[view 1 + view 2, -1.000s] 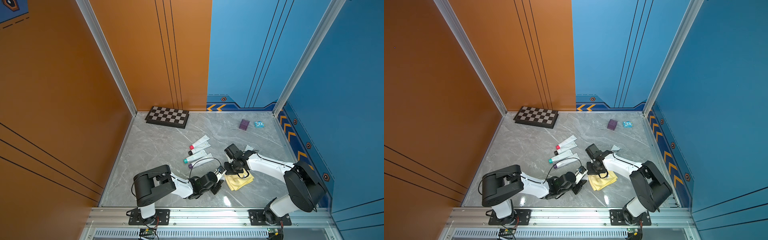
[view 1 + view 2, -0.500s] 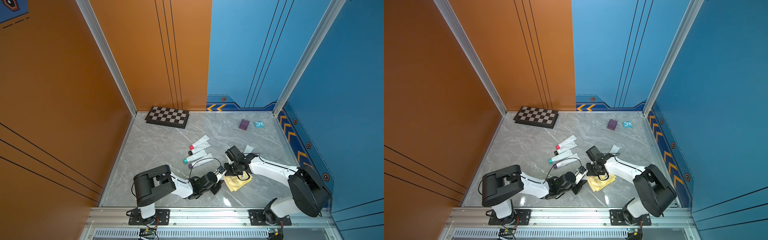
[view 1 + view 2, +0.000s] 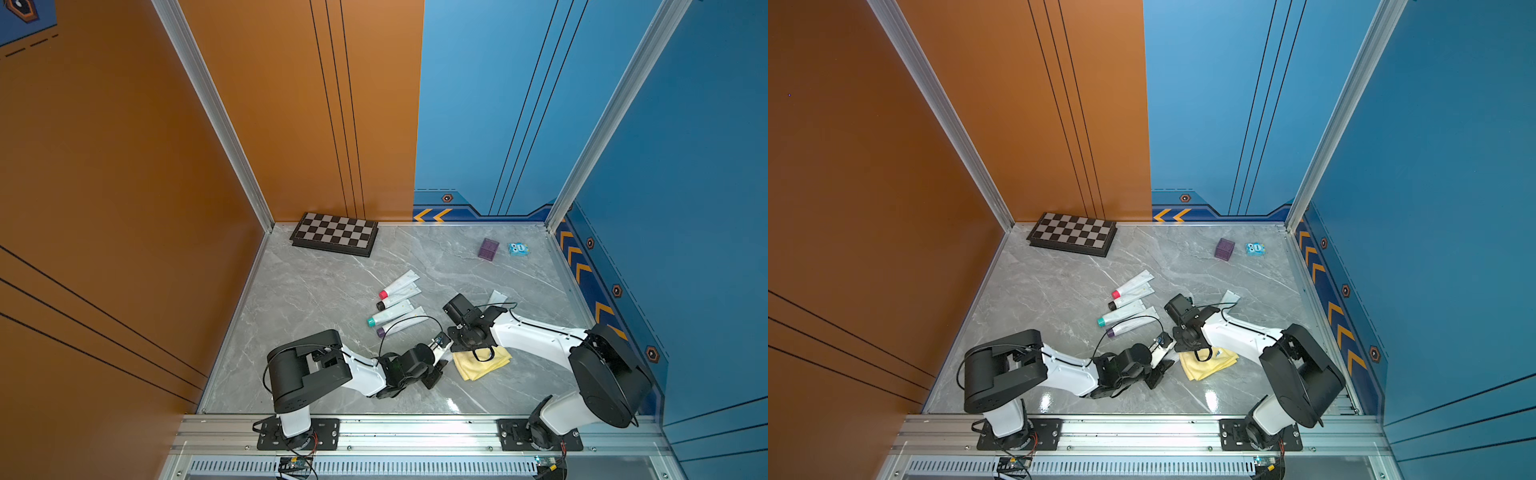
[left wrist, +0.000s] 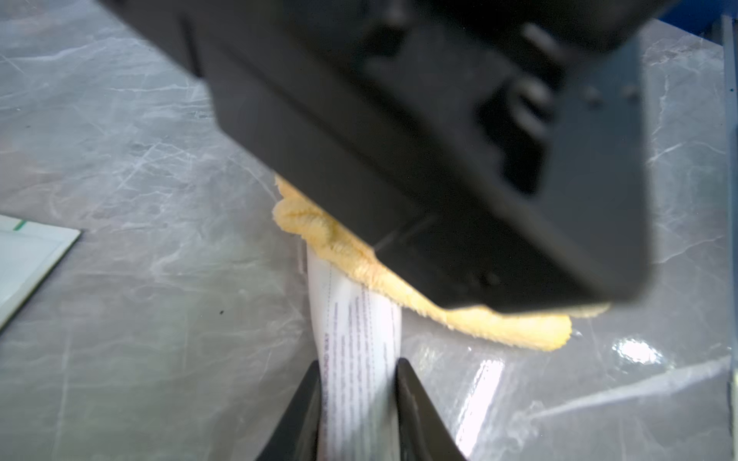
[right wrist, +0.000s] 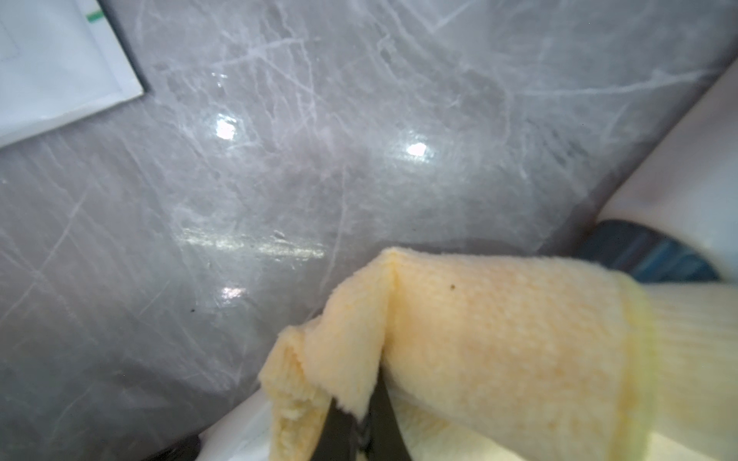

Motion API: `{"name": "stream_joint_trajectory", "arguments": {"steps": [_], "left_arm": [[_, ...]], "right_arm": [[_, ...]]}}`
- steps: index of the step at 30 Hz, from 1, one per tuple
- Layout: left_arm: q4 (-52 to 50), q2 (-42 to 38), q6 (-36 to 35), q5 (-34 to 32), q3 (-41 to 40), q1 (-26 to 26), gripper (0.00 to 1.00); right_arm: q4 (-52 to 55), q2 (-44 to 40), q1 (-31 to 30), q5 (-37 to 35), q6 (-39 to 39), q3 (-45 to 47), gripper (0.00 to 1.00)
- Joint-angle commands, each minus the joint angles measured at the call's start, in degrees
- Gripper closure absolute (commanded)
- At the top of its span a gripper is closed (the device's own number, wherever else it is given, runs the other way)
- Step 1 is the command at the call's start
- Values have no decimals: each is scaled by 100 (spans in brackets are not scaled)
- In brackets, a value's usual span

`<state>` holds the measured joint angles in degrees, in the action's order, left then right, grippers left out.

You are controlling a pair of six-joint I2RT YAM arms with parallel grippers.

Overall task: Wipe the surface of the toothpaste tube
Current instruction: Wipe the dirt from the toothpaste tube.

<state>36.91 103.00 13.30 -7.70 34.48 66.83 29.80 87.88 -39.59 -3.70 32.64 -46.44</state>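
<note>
Straddling toothpaste tube [image 4: 356, 319]: left gripper [image 4: 358, 371] jaws

Chessboard [image 3: 335, 234] at the back left; four tubes [image 3: 392, 311] in the middle — cloth [image 3: 484, 365] before them, rightward; cube [image 3: 488, 249] back right.

From the cloth [image 3: 488, 365], tubes [image 3: 397, 305] obstruct 10 o'clock with the board [image 3: 335, 234] beyond, cube [image 3: 488, 249] stands far at 12, left arm [image 3: 361, 372] fills 9, table [image 3: 478, 395] passable at 6.

Your top views look down on the whole surface [image 3: 316, 291]. Both wrist cameras, very close, share the cloth [image 4: 519, 327].
</note>
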Motion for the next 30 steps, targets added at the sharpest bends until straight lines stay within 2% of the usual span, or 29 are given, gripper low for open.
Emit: {"name": "stream_joint_trajectory", "arguments": {"steps": [1, 5, 8, 12, 13, 18, 20, 23, 25, 30], "left_arm": [[-1580, 666, -192, 127, -422, 66, 70], [-1579, 679, -205, 124, -400, 58, 70], [-1581, 644, -190, 104, -432, 58, 70], [-1582, 607, -171, 92, -458, 38, 69], [-1581, 583, -170, 94, -460, 36, 69], [-1578, 472, -118, 102, -540, 9, 69], [-1572, 425, -87, 100, -578, 14, 69], [-1576, 363, -65, 112, -610, -7, 69], [-1565, 352, -56, 111, -622, -10, 69], [-1572, 351, -64, 173, -597, -55, 69]], "right_arm": [[519, 171, -219, 747, 67, 488, 100], [-158, 121, -364, 2276, 344, 729, 100], [-379, 5, -437, 2655, 509, 825, 100], [-114, -82, -326, 2330, 404, 801, 100], [41, -80, -291, 2049, 357, 762, 100], [1054, -196, -173, -258, 206, 412, 100], [1270, -306, -148, -845, 194, 304, 100], [1323, -430, -101, -986, 183, 195, 100], [1261, -560, -101, -792, 157, 131, 100], [1093, -1450, 617, -51, 39, -35, 100]]}}
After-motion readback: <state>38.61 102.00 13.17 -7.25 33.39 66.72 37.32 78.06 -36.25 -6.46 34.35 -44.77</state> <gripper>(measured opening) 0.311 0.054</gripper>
